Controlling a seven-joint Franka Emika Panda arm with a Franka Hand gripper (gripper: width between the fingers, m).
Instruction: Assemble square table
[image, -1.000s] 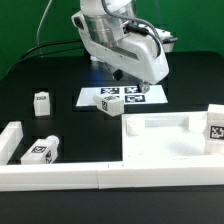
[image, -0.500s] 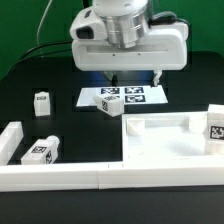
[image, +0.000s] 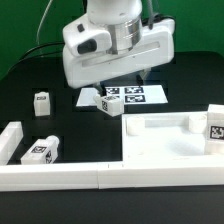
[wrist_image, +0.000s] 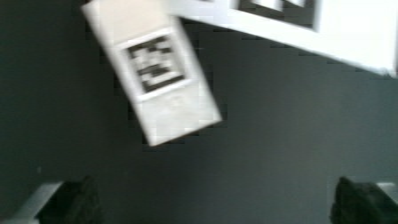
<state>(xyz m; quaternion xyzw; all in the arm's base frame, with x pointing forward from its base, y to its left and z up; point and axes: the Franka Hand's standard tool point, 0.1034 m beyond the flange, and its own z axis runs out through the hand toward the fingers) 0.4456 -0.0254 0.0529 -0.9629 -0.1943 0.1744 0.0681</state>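
Observation:
The square slab (image: 168, 140) with its raised rim lies at the exterior view's right. One tagged white leg (image: 109, 103) lies by the marker board (image: 140, 95). My gripper (image: 112, 80) hangs just above this leg, tilted. In the wrist view the same leg (wrist_image: 164, 75) lies below and ahead of my gripper (wrist_image: 217, 205), apart from the dark fingertips (wrist_image: 68, 200), which stand wide apart with nothing between them. A second leg (image: 42, 102) lies at the left, a third (image: 40, 151) lies near the front left, and another (image: 214, 125) stands at the slab's right edge.
A long low white wall (image: 100, 176) runs along the front, with a short arm (image: 10, 138) turning back at its left end. The marker board also shows in the wrist view (wrist_image: 294, 22). Black cables hang behind the arm.
The hand has turned and tilted about its axis and shifted a little toward the exterior view's left, staying above the leg by the marker board. No part has moved.

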